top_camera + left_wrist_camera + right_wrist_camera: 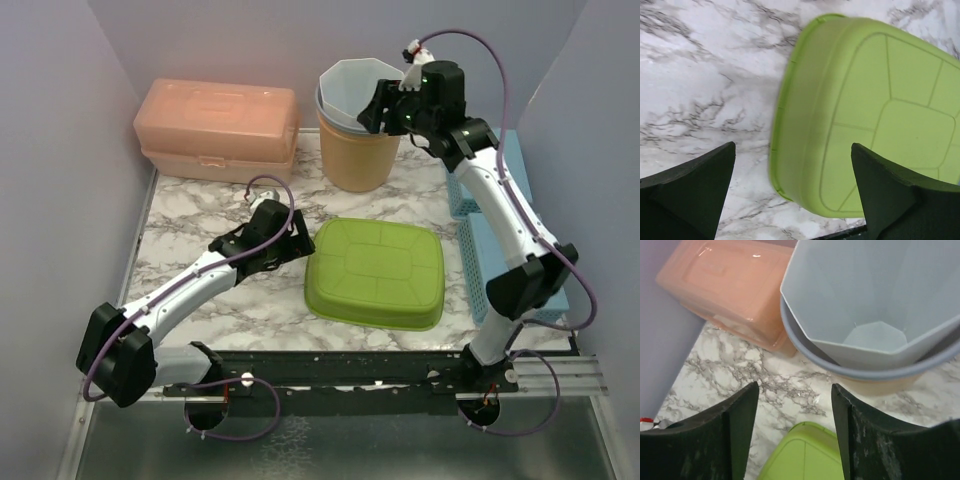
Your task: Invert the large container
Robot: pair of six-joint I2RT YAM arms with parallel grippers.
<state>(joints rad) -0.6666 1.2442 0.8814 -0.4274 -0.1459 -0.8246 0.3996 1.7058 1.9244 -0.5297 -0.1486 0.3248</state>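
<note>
1. We find the left end effector (792, 146) spread wide and empty, low beside the left edge of the green container (375, 272)
2. The right end effector (795, 386) hangs partly open, gripping nothing, above the nested bins (355, 95)
3. The green container lies base up on the marble table (200, 215), with a pink lidded box (218, 128) at the back and pale walls (60, 150) around

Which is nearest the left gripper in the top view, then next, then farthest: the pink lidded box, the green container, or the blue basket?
1. The green container, just to the right of the left gripper.
2. The pink lidded box, at the back left by the wall.
3. The blue basket, along the table's far right edge.
</note>
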